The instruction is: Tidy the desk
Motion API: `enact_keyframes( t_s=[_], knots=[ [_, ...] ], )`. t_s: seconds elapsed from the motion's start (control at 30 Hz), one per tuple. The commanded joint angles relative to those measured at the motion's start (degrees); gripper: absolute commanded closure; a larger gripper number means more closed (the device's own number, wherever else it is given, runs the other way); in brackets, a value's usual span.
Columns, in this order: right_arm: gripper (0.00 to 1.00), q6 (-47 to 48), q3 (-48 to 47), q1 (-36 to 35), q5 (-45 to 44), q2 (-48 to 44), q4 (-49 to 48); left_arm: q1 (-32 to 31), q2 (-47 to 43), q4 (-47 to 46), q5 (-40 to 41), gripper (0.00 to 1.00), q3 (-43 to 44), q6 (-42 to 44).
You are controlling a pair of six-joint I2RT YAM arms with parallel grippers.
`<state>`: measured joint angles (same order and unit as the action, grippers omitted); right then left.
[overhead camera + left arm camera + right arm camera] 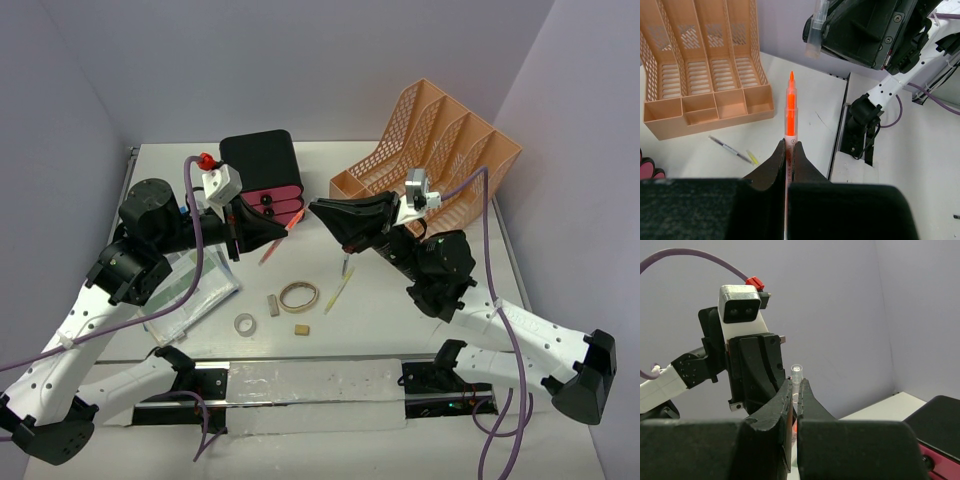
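The white desk (pixel 390 325) carries loose stationery. My left gripper (pixel 283 229) is shut on an uncapped orange highlighter (pixel 790 107), whose tip points out past the jaws in the left wrist view, where the gripper (pixel 790 145) fills the bottom. My right gripper (pixel 316 208) faces it from close by and is shut on a clear cap (pixel 797 376), which sticks up between its fingertips (pixel 797 384). The cap also shows in the left wrist view (pixel 815 29), above and a little right of the highlighter tip, apart from it. Both grippers hang above the desk.
A black drawer box (pixel 262 165) with pink drawers stands at the back. A peach mesh file rack (pixel 430 150) stands back right. On the desk lie two tape rolls (pixel 244 323), two small erasers (pixel 301 329), a thin pen (pixel 730 148), a yellow marker (pixel 340 291) and papers (pixel 190 292).
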<state>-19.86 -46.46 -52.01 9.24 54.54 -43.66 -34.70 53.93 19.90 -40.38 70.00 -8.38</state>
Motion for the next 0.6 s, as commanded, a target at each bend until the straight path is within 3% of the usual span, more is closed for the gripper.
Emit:
enact_keyframes(
  t_s=[0.0,0.57],
  knots=[
    [1.00,0.5,-0.2,-0.5,-0.9,-0.3,-1.3,0.4,0.0,-2.6,-0.5,1.00,0.9,-0.7],
    [1.00,-0.6,-0.2,-0.5,-0.6,2.2,-2.7,0.5,-0.5,-2.4,-0.6,1.00,0.8,-0.6]
  ],
)
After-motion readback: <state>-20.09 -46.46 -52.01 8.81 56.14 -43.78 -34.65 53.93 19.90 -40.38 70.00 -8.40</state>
